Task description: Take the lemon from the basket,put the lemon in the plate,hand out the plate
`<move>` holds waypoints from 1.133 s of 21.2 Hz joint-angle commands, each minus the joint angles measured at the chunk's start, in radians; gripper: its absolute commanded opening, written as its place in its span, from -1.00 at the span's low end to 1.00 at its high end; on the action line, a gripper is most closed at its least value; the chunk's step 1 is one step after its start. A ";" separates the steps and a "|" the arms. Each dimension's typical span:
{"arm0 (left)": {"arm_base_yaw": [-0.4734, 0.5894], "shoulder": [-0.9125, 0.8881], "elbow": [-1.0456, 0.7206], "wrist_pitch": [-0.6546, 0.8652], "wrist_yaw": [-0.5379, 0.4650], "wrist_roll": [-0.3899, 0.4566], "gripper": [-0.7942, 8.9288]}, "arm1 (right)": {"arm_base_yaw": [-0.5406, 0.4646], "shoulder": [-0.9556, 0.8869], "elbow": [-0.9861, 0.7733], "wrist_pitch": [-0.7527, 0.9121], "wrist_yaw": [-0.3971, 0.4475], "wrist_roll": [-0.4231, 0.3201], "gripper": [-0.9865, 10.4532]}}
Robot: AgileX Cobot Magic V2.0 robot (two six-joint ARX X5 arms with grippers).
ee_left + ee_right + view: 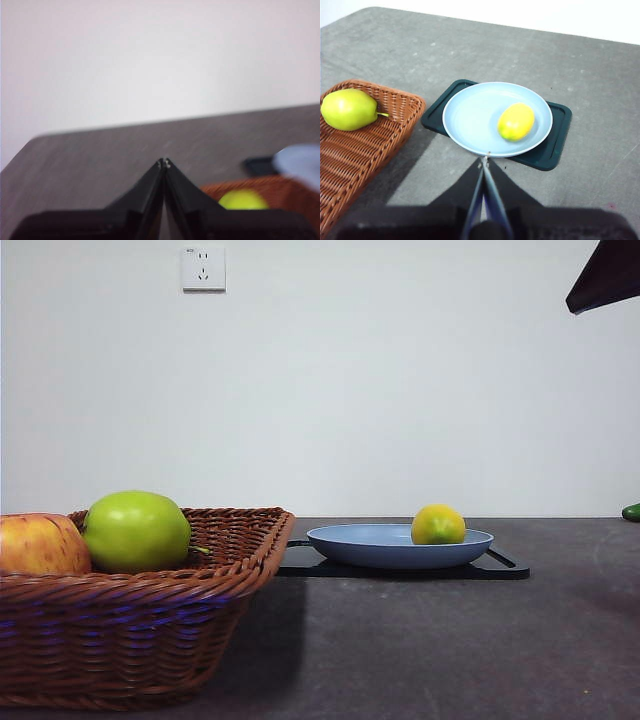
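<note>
**Lemon at rest on the plate, both arms clear**

Fingers of both grippers are pressed together and hold nothing. We see the right gripper [484, 159] raised above the table [600, 70], its closed tips poised to the right of the plate [470, 112] without touching it. From the left wrist, we see the left gripper [164, 162] likewise closed to a point, held above the basket [280, 192], where the blurred green pear [243, 200] shows just past the fingers. In the front view only a dark arm tip [606, 278] appears at the upper corner; it belongs to the right arm.

We find the lemon [516, 121] lying inside the light blue plate, off centre towards one side, clear of both grippers. The plate rests on a flat black tray [552, 145], which lies on the grey table just beside the wicker basket. In the basket we note a green pear beside a red-yellow apple [40, 545]. A white wall socket [203, 268] sits on the wall behind.
</note>
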State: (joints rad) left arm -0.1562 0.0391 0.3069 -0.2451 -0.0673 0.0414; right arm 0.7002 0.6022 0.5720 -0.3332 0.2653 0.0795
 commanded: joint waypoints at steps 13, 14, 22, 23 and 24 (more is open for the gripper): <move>0.120 -0.037 -0.301 0.073 0.123 -0.020 -0.82 | 0.008 -0.048 0.014 0.011 0.003 0.009 -0.82; 0.120 -0.037 -0.301 0.072 0.123 -0.019 -0.82 | 0.008 -0.049 0.014 0.011 0.003 0.009 -0.82; 0.120 -0.037 -0.301 0.073 0.123 -0.019 -0.82 | 0.008 -0.056 0.014 0.011 0.003 0.009 -0.82; 0.120 -0.037 -0.301 0.073 0.123 -0.019 -0.82 | 0.008 -0.056 0.014 0.011 0.003 0.009 -0.82; 0.120 -0.037 -0.301 0.073 0.123 -0.019 -0.82 | 0.008 -0.056 0.014 0.011 0.003 0.009 -0.82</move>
State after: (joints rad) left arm -0.0395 0.0044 0.0174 -0.1799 0.0555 0.0254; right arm 0.7002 0.5438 0.5720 -0.3332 0.2653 0.0795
